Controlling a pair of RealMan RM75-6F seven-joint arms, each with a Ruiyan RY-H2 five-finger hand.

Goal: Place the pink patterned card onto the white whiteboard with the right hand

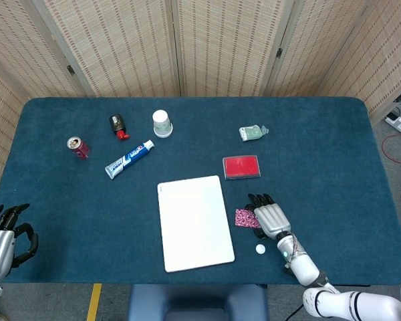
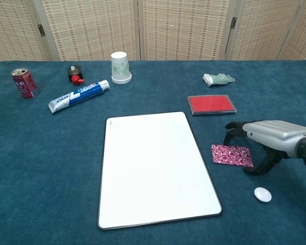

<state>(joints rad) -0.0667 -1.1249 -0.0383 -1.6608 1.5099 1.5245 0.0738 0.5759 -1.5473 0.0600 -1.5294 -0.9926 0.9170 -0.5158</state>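
Observation:
The pink patterned card (image 2: 231, 154) (image 1: 246, 218) lies flat on the blue cloth, just right of the white whiteboard (image 2: 155, 168) (image 1: 194, 222). My right hand (image 2: 268, 137) (image 1: 270, 218) arches over the card's right edge, fingers spread and curved down. Its dark fingertips (image 2: 229, 127) hang past the card's far corner, and its thumb reaches the table by the near right corner. I see no grip on the card. My left hand (image 1: 3, 235) is held above the table's near left corner, holding nothing, and shows only in the head view.
A small white round piece (image 2: 262, 194) lies near my right hand. A red flat box (image 2: 211, 104) sits beyond the card. Further back are a green tube (image 2: 218, 78), a paper cup (image 2: 121, 67), toothpaste (image 2: 79, 95), a red-capped item (image 2: 75, 73) and a can (image 2: 24, 83).

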